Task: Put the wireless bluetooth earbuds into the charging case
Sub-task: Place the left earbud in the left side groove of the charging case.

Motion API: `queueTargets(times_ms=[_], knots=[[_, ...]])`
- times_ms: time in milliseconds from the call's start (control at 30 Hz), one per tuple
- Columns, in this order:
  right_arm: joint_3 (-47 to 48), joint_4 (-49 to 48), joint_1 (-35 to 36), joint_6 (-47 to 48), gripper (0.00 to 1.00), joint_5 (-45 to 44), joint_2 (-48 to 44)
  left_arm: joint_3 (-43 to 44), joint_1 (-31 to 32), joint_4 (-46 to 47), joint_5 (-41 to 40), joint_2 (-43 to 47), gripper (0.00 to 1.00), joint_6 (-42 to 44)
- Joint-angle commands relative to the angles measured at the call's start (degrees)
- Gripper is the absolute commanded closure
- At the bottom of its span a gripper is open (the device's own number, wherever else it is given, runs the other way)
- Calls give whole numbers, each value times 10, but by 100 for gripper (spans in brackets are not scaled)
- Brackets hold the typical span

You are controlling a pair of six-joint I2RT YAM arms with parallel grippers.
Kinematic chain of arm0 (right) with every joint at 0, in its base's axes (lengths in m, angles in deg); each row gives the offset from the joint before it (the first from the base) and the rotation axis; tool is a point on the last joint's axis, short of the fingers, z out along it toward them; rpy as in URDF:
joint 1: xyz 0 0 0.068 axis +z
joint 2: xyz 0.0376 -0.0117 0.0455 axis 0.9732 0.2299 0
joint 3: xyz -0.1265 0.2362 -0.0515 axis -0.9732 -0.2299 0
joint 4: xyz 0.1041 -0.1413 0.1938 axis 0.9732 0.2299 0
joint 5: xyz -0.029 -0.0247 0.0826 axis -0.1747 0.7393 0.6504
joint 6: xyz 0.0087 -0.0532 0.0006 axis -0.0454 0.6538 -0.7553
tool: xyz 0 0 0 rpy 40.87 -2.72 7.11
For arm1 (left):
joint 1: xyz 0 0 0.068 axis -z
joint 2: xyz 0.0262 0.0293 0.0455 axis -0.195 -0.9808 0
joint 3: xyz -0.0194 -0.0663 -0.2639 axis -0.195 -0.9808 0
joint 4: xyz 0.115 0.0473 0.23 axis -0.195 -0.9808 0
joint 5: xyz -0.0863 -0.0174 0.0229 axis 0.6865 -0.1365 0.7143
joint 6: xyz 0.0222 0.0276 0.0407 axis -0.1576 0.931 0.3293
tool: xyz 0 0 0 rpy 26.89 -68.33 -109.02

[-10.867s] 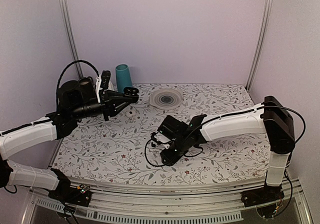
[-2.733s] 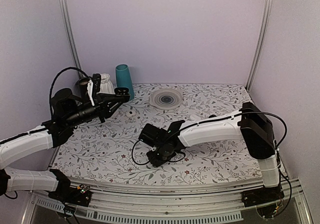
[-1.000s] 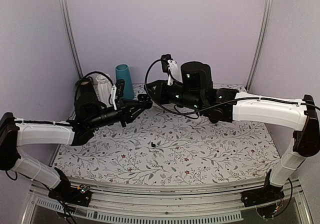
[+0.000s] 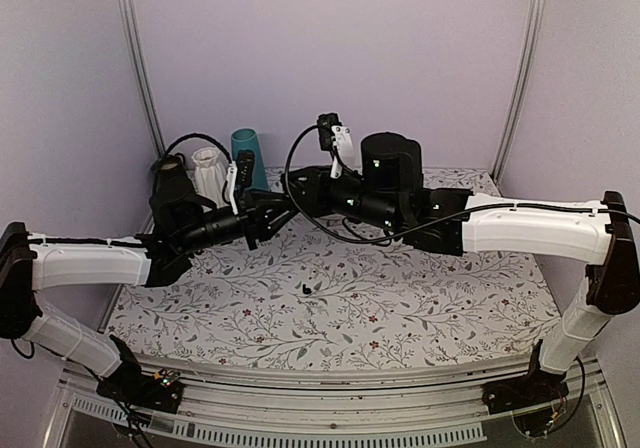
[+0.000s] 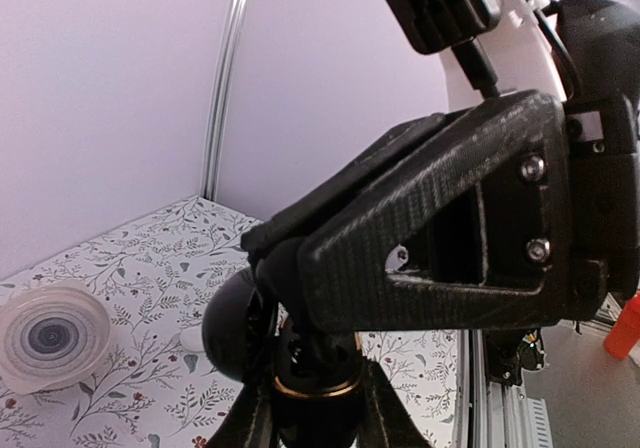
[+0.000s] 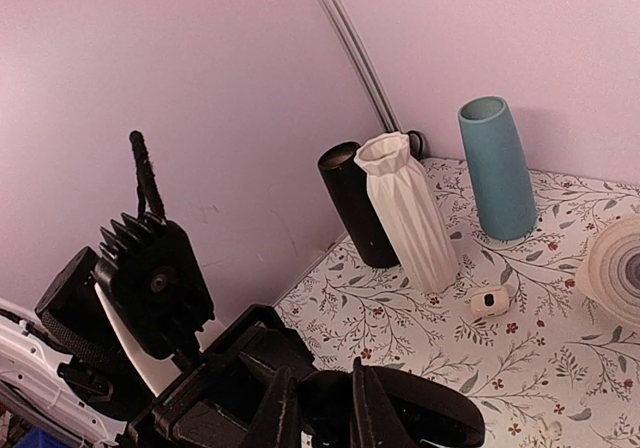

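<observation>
Left fingers point(image 4: 278, 209): You have them raised above the desk point(image 4: 450, 298) toward its back left. They are closed on the charging case point(image 5: 312, 373), which sits between the two tips at the bottom edge of the left wrist view.

Charging case: It is black and rounded and is held up in the air, off the cloth. Its lid is swung open to one side, and a brass-coloured ring shows at the open mouth.

Right fingers point(image 4: 297, 192): They reach in from the right and meet the left fingers tip to tip. In the left wrist view they fill most of the picture and come down right onto the open case. The gap between them is narrow, and you cannot tell whether they grip anything.

Earbuds: One earbud point(image 4: 305, 289) lies as a small dark speck on the floral cloth near the middle of the desk. It is in front of both sets of fingers and well apart from the case. The other earbud cannot be made out.

Back left corner: A black cylinder point(image 6: 355, 203), a white ribbed vase point(image 6: 410, 213) and a teal vase point(image 6: 497, 168) stand upright in a row. The first two are touching or nearly so.

Near the vases: A small white oval object point(image 6: 487, 301) lies on the cloth just in front of the teal vase.

Back middle: A white ribbed dish point(image 5: 50, 333) rests on the desk.
</observation>
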Motion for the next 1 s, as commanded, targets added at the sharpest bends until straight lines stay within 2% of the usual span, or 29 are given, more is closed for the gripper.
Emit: queueTargets(times_ms=[0,967], knots=[[-10,-14,7,-2,93,-3,1,14,9,9,-14,13,100,9],[3,-15,13,-14,93,-27,19,17,15,14,-20,28,100,18]])
